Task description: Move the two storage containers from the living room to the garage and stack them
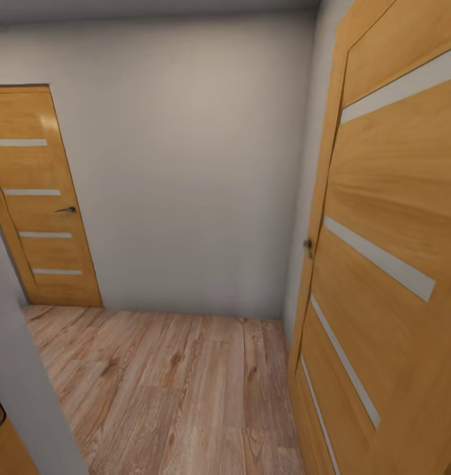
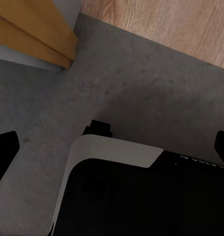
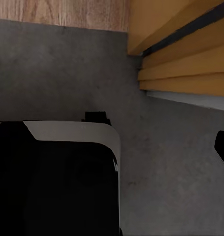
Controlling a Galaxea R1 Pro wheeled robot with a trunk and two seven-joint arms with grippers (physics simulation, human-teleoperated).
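The head view looks into a small hallway: a light wood-plank floor point(image 1: 179, 389), a plain grey wall point(image 1: 186, 165), a closed wooden door point(image 1: 37, 198) at the left and another wooden door point(image 1: 390, 264) close on the right. Both wrist views look down on the dark grey concrete floor point(image 2: 141, 88), meeting planks at a threshold, with the robot's black-and-white base point(image 3: 68, 172) below. Dark fingertips point(image 2: 4, 147) of the left hand and one of the right point(image 3: 223, 147) barely edge in; I cannot tell how wide either hand stands.

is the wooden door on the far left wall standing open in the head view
No, the orange-brown wooden door with pale horizontal strips sits flush in its frame in the light grey wall, its dark handle showing.
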